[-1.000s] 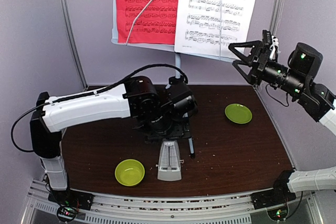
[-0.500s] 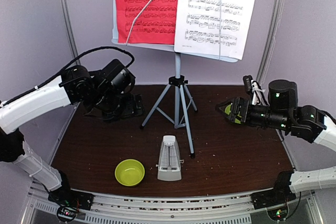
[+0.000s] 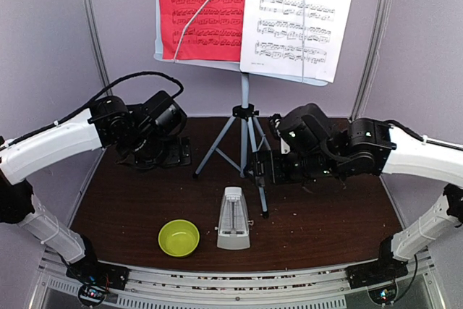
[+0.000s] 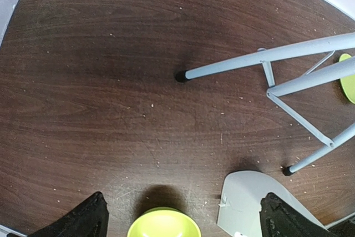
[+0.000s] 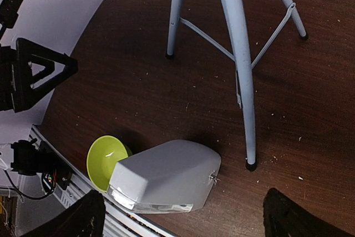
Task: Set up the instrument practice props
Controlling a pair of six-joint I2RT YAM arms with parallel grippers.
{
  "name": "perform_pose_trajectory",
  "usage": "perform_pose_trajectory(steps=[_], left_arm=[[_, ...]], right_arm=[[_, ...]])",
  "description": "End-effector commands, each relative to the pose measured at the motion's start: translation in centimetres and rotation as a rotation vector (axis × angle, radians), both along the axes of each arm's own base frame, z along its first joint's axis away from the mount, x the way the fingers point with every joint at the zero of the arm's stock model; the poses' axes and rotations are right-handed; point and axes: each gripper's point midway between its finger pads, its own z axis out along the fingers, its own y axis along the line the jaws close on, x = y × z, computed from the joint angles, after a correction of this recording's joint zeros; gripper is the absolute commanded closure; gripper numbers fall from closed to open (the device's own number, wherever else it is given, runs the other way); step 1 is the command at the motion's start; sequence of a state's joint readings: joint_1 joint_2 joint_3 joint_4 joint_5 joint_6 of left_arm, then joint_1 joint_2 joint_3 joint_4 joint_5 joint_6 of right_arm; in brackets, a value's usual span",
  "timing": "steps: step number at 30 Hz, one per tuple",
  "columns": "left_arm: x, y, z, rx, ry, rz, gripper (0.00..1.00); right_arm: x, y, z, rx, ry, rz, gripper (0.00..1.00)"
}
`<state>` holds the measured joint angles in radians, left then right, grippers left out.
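Observation:
The pale music stand [image 3: 244, 106] stands at the table's back centre on tripod legs [image 4: 277, 70]. A red sheet [image 3: 202, 9] and a white sheet [image 3: 296, 16] rest side by side on its desk. The pale-grey pyramid metronome [image 3: 233, 218] stands upright in front of the tripod; it also shows in the right wrist view [image 5: 166, 178]. My left gripper [image 3: 176, 155] is open and empty, left of the tripod. My right gripper [image 3: 259, 168] is open and empty, just right of the front tripod leg, behind and above the metronome.
A lime-green bowl [image 3: 179, 237] sits left of the metronome near the front edge. A sliver of the green plate [image 4: 349, 79] shows beyond the tripod; my right arm hides it from above. Grey walls close in on both sides.
My right arm has swung down from high on the right to the table centre beside the tripod. My left arm pulled back left from the tripod a second ago, then stayed.

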<state>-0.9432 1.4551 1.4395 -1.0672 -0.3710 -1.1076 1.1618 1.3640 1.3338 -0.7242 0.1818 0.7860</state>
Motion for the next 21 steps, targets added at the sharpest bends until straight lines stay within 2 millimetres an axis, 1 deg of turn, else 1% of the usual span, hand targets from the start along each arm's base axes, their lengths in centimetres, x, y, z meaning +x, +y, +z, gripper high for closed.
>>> perform_pose_trajectory(steps=[1, 5, 9, 10, 13, 16, 18, 21], left_arm=[[0.7, 1.2, -0.5, 0.057, -0.032, 0.027, 0.02], [0.8, 2.1, -0.9, 0.049, -0.04, 0.074, 0.02], [0.9, 2.9, -1.3, 0.008, -0.063, 0.104, 0.02], [0.8, 3.3, -1.7, 0.009, -0.064, 0.115, 0.02], [0.7, 4.6, -1.9, 0.0, -0.08, 0.152, 0.02], [0.7, 5.6, -1.7, 0.01, -0.108, 0.174, 0.02], [0.9, 5.8, -1.5, 0.019, -0.13, 0.165, 0.02], [1.1, 6.0, -1.4, 0.033, -0.143, 0.159, 0.02]], right_arm=[[-0.3, 0.9, -0.2, -0.073, 0.006, -0.014, 0.0], [-0.4, 3.4, -1.3, -0.094, 0.043, 0.018, 0.0], [-1.0, 5.6, -2.3, -0.122, 0.053, 0.051, 0.0], [-1.1, 6.0, -2.5, -0.127, 0.057, 0.053, 0.0], [-1.1, 6.8, -4.1, -0.163, 0.086, 0.049, 0.0], [-1.3, 7.1, -6.2, -0.2, 0.127, 0.03, 0.0], [-1.2, 7.1, -7.1, -0.214, 0.138, 0.011, 0.01], [-0.9, 7.2, -8.2, -0.225, 0.146, -0.015, 0.04]])
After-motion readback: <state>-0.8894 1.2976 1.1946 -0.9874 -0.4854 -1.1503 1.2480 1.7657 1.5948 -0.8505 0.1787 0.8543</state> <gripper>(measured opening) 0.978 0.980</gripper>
